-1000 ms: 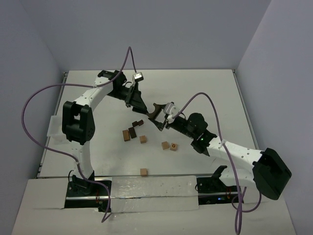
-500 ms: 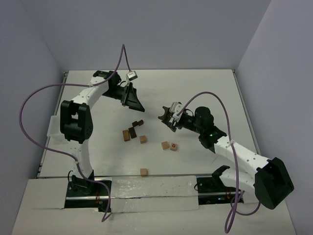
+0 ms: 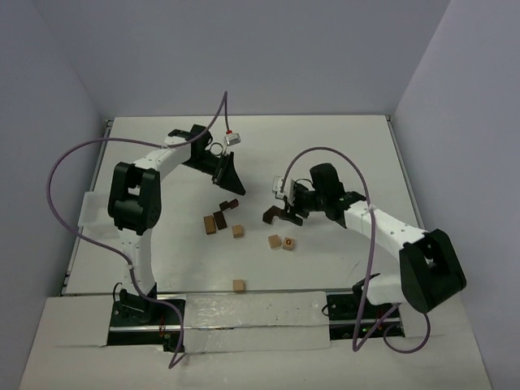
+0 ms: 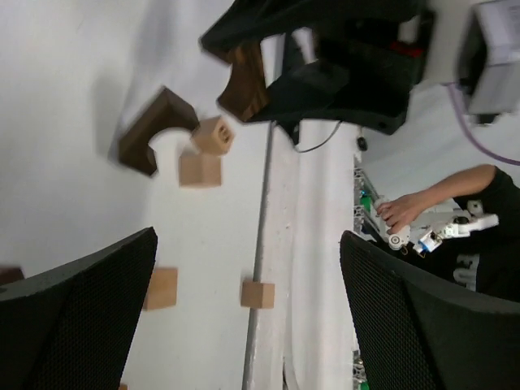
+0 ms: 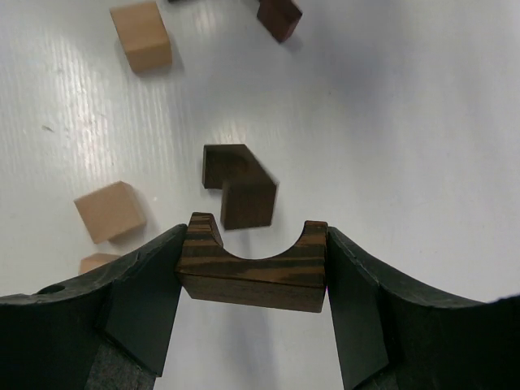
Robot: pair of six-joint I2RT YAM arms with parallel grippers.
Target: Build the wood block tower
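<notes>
- Right gripper point(image 5: 252, 280): jaws clamp the dark arch block point(image 5: 252, 272) by its two flat ends, with the hollow facing out past the fingertips.
- Handling, judged: light, rigid wood that won't crush. The smooth faces may slip, so the flat ends are the sound hold.
- Just ahead of these jaws, a dark notched block point(image 5: 240, 187) is in the air above the counter point(image 5: 390, 122), apart from the held piece.
- Ahead and left of the jaws: tan blocks point(image 5: 110, 211), loose and scattered.
- Left gripper point(image 3: 227, 175): off to the left of the right jaws, its jaws spread wide and empty.
- The counter is white, faintly ribbed and probably slick.
- Plain pale walls point(image 3: 244, 57) close in the far side.
</notes>
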